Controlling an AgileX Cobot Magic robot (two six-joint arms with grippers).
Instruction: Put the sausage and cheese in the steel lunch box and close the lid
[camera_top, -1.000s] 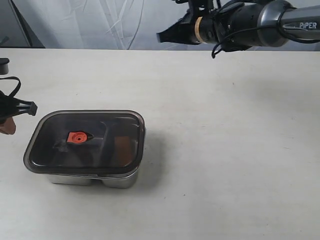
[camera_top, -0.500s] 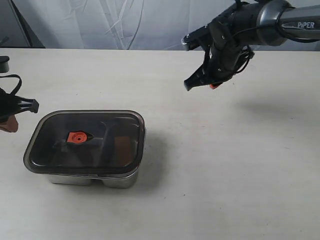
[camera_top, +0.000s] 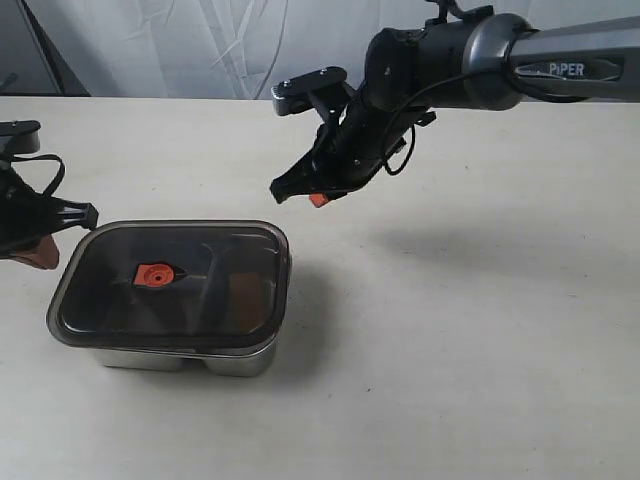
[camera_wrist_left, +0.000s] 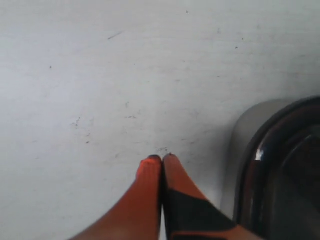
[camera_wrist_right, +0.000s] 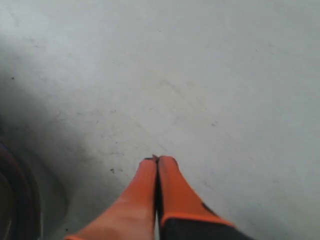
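Note:
The steel lunch box (camera_top: 190, 360) stands at the front left of the table. The dark smoky lid (camera_top: 200, 300) with its orange valve tab (camera_top: 153, 274) lies on top of it. The sausage and the cheese cannot be made out through the lid. My left gripper (camera_top: 45, 252) is shut and empty, just off the box's left end; the left wrist view shows its tips (camera_wrist_left: 161, 159) beside the lid's edge (camera_wrist_left: 260, 165). My right gripper (camera_top: 300, 195) is shut and empty, in the air behind and to the right of the box, its tips (camera_wrist_right: 158, 160) over bare table.
The pale table (camera_top: 450, 330) runs wide to the right of and in front of the box. A white curtain (camera_top: 200, 45) hangs behind the table. The right arm (camera_top: 470, 65) stretches in from the upper right.
The right arm has swung down and to the left, toward the box. The left gripper has shifted slightly toward the box. The box and the lid have not moved.

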